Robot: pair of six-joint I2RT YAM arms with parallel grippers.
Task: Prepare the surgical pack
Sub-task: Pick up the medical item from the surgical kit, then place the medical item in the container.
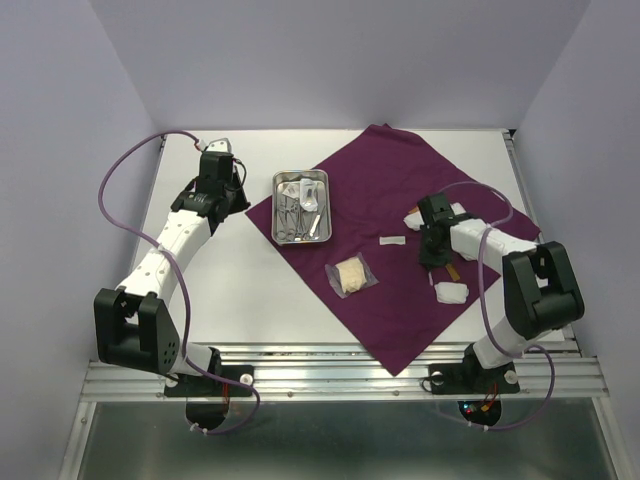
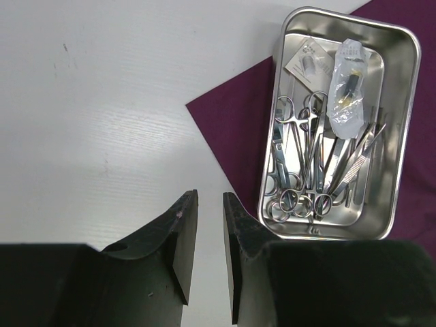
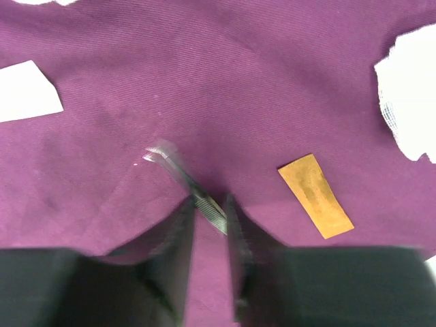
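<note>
**While the right gripper (image 3: 210, 211) grips forceps (image 3: 178, 170), the tray (image 2: 403, 136) waits**

Since its jaws pinch the ribbed handle, the tips jut ahead of it above the cloth (image 3: 238, 82); we judge this suits carrying them off. The tray lies ahead and right of the left gripper (image 2: 210, 225), whose narrowly parted jaws hold nothing.

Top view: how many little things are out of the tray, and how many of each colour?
White: 4 (white strip, near gauze pad, far gauze pad, gauze pad by the right arm)
Orange: 1 (orange strip)
Tan: 1 (clear packet with a tan pad inside)
Silver: 1 (forceps, in the right gripper)
Total: 7
</note>
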